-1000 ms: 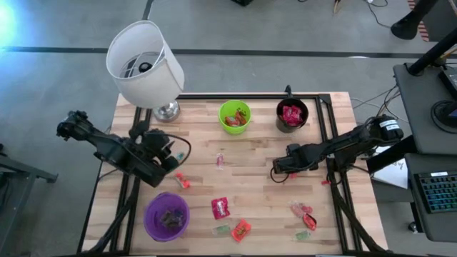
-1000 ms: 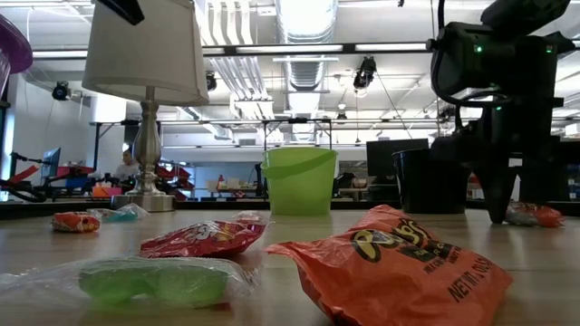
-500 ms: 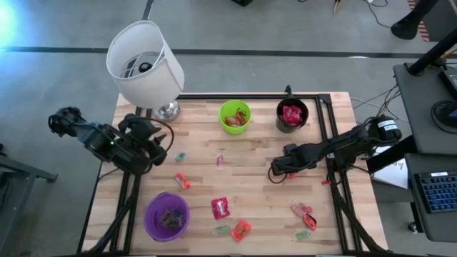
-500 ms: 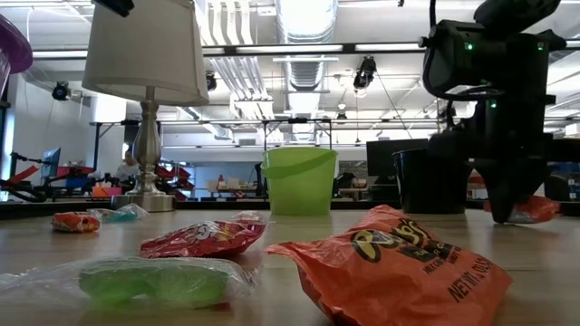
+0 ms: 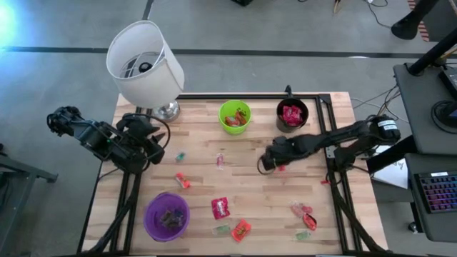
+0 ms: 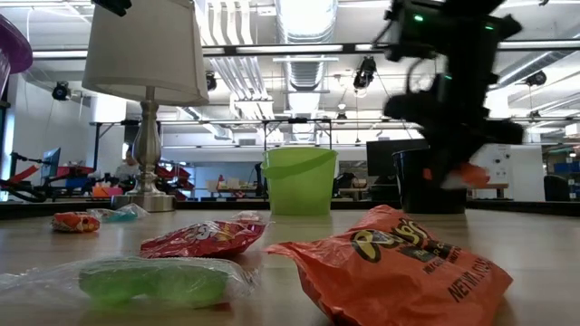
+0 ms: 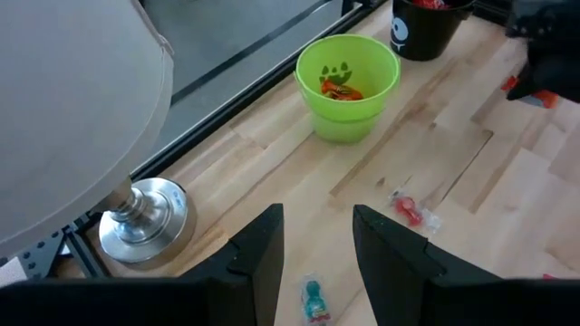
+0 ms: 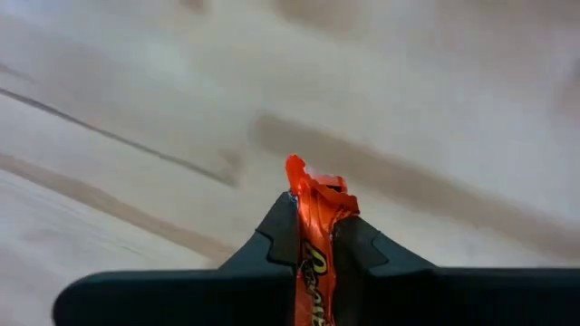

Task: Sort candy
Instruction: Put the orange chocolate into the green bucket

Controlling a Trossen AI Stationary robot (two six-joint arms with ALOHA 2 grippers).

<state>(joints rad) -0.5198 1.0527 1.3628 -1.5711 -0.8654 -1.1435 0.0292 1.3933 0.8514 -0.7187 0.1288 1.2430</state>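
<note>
Since earlier frame: right hand lifted off counter, clamped on orange candy. Left hand part open, empty. Cups part filled; several candies below right hand unsorted.

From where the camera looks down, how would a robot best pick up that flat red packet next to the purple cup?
The red packet lies flat on the table, so come straight down from above and pinch across its narrower width, near the middle. The purple cup stands apart on one side and the orange packet lies separate, so fingers should have room. A flat wrapper gives little to catch; pinching a crinkled edge might work better.
</note>
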